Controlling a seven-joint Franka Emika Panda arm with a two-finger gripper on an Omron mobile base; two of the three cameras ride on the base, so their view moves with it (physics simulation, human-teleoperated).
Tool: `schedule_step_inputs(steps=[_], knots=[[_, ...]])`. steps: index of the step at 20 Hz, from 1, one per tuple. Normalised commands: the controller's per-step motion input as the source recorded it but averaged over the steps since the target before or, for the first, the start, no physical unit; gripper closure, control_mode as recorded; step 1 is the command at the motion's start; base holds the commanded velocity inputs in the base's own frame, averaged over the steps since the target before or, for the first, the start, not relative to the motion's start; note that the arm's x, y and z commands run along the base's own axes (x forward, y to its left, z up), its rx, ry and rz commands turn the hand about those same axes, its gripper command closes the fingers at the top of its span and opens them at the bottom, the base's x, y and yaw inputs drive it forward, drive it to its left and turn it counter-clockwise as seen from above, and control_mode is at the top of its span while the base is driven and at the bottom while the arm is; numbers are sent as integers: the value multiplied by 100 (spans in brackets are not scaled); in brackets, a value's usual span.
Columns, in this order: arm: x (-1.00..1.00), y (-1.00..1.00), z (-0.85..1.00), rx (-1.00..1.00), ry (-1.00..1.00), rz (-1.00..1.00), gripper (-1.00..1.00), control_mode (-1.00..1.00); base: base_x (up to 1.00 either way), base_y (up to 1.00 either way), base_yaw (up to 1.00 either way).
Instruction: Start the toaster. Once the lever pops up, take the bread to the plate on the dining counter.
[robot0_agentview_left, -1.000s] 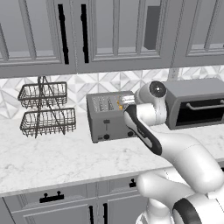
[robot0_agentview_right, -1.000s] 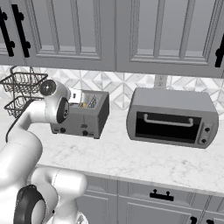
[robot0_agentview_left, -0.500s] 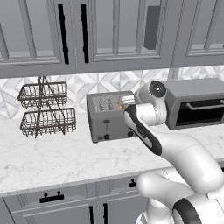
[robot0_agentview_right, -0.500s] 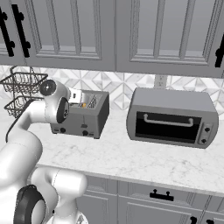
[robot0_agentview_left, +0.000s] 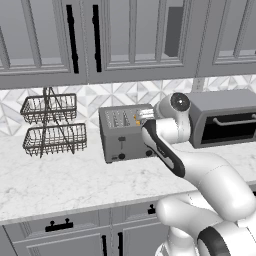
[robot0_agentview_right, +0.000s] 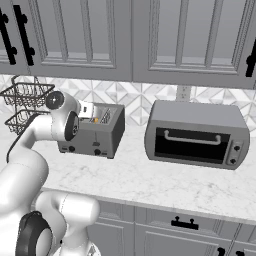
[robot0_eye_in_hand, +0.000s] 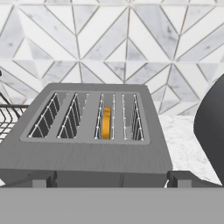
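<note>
One bread (robot0_eye_in_hand: 106, 123) (four-slot toaster (robot0_eye_in_hand: 87, 144))

The toaster (robot0_eye_in_hand: 94, 151) looks like matt grey metal with thin wire slot guards. Bread (robot0_eye_in_hand: 106, 123) at its 12 o'clock is smooth golden-tan. Worktop (robot0_agentview_left: 75, 182) is glossy veined marble, and the basket rack (robot0_agentview_left: 52, 125) is dark wire.

Toaster: I see a boxy grey metal four-slot toaster (robot0_eye_in_hand: 87, 153) with small black knobs.
Bread: I see a thin golden-orange slice of toast (robot0_eye_in_hand: 106, 123) in one slot.
Oven: a wider dark grey toaster oven (robot0_agentview_right: 197, 134) with black glass door.
Wall: white and grey chevron tile backsplash (robot0_eye_in_hand: 131, 39).
Worktop: white marble worktop with grey veins (robot0_agentview_right: 165, 182).
</note>
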Motion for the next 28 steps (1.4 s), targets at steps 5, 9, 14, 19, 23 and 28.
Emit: schedule_step_inputs(steps=[5, 9, 14, 19, 23, 28], knots=[[0, 0, 0, 0, 0, 0, -100, -100, 0, 0, 0], [0, 0, 0, 0, 0, 0, -100, -100, 0, 0, 0], [0, 0, 0, 0, 0, 0, -100, -100, 0, 0, 0], [0, 0, 0, 0, 0, 0, -100, -100, 0, 0, 0], [0, 0, 0, 0, 0, 0, -100, -100, 0, 0, 0], [0, 0, 0, 0, 0, 0, -100, -100, 0, 0, 0]])
